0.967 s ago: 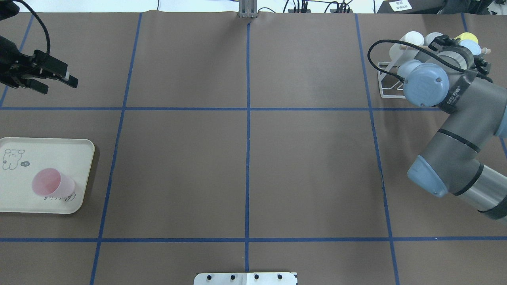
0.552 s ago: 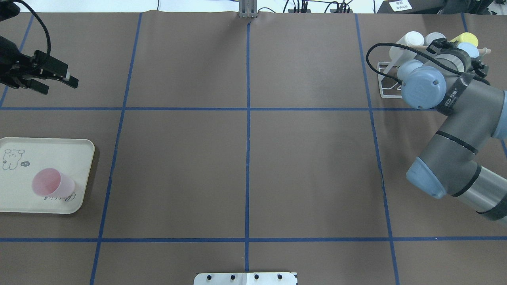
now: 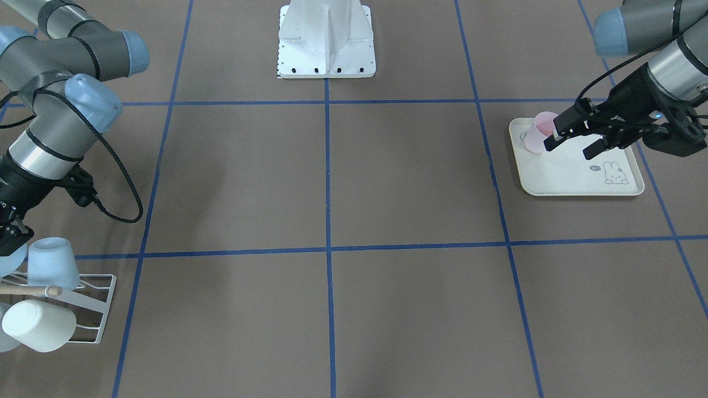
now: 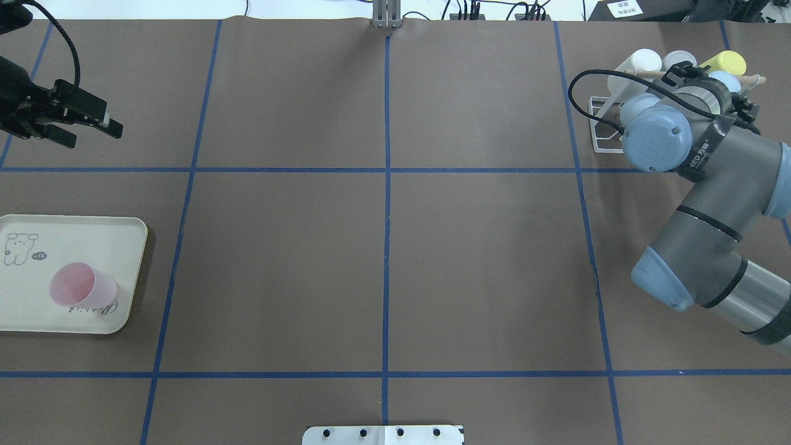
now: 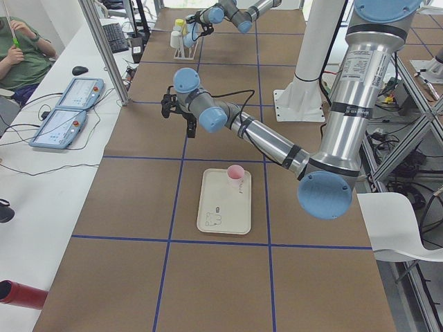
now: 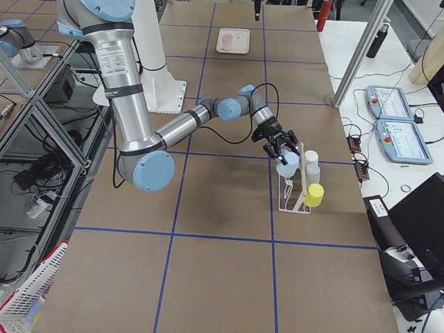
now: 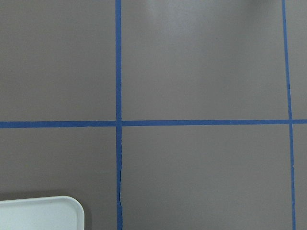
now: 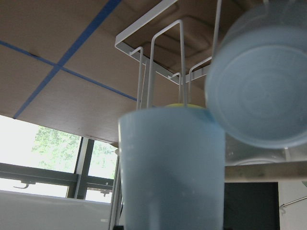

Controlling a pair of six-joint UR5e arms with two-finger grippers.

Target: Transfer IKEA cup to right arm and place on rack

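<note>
Left fingers: spread wide with nothing between them, hanging over the brown desk beyond the tray's far edge; the left wrist camera takes in only desk, blue tape lines and one rounded tray corner.
Pink cup: upright, mouth up, on the cream rabbit-print tray at the robot's left end of the desk. One finger crosses in front of it in the front-facing view, but the side view shows cup and fingers well apart.
Right arm: reaches over the rack at the far right corner of the desk, its wrist bent down among the cups.
Right fingers: just above the cups on the rack; whether they are spread or pinching a cup cannot be told. The right wrist camera shows a light blue cup filling its lower middle and a second light blue cup base-on beside it, with the fingers themselves out of that view.
Rack: white wire, a pale wooden rod laid across it. It also carries a white cup on its side and a yellow cup.
Onlooker: a person in a green top sits at the side table.
</note>
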